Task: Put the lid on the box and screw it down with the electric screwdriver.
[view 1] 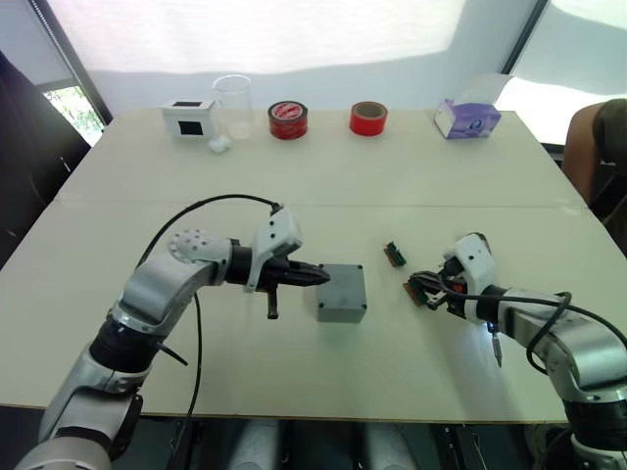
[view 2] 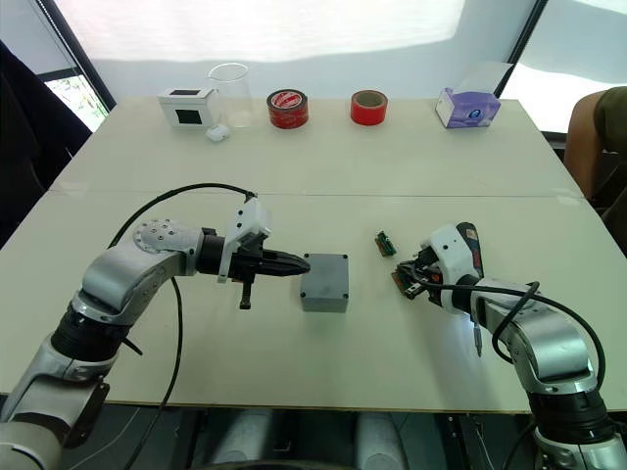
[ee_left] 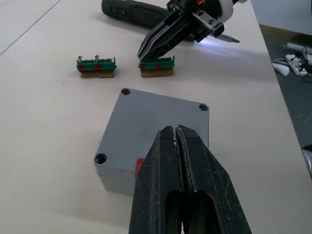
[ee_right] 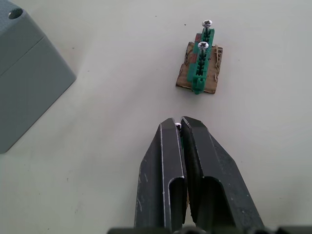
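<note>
Black ribbed left gripper (ee_left: 175,134) fingers are pressing together, empty, tips hovering at smooth grey box (view 1: 341,292) mid-table, lid (ee_left: 153,131) sitting on it. Right gripper (ee_right: 178,126) is pinched narrow beside green strip (ee_left: 156,67); electric screwdriver (ee_left: 134,12) is lying behind it.

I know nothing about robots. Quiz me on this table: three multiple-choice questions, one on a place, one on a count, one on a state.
1. Where does the screwdriver lie? A on the floor; B by the right tool; C in a person's hand.
2. How many tape rolls stand at the back? A one; B two; C four.
3. The left tool has its fingers: A spread wide; B shut; C bent around a cup.
1 B, it lies beside that tool. 2 B, both red. 3 B, the fingers touch.
</note>
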